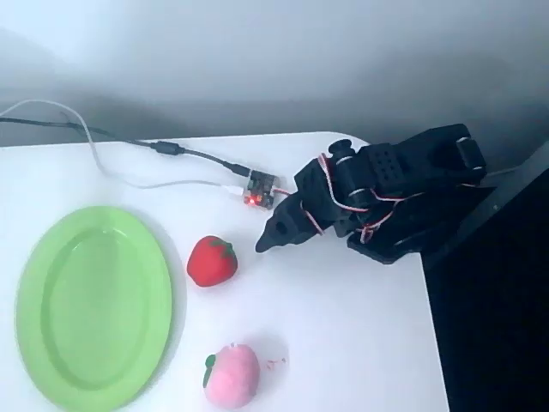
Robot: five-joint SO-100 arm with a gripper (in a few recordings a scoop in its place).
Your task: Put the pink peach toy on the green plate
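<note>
From the overhead view I judge nothing is done yet: the peach toy [232, 375] lies on the table just right of the green plate [51, 300], untouched. My gripper [268, 243] hangs just right of the strawberry toy [212, 261], fingers together, holding nothing.

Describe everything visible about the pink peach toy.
The pink peach toy is a small, round, soft-looking plush ball, pale pink with a deeper pink blush and a green leaf on its left side. It rests on the white table near the bottom edge of the overhead view, just right of the green plate, touching nothing else.
</note>
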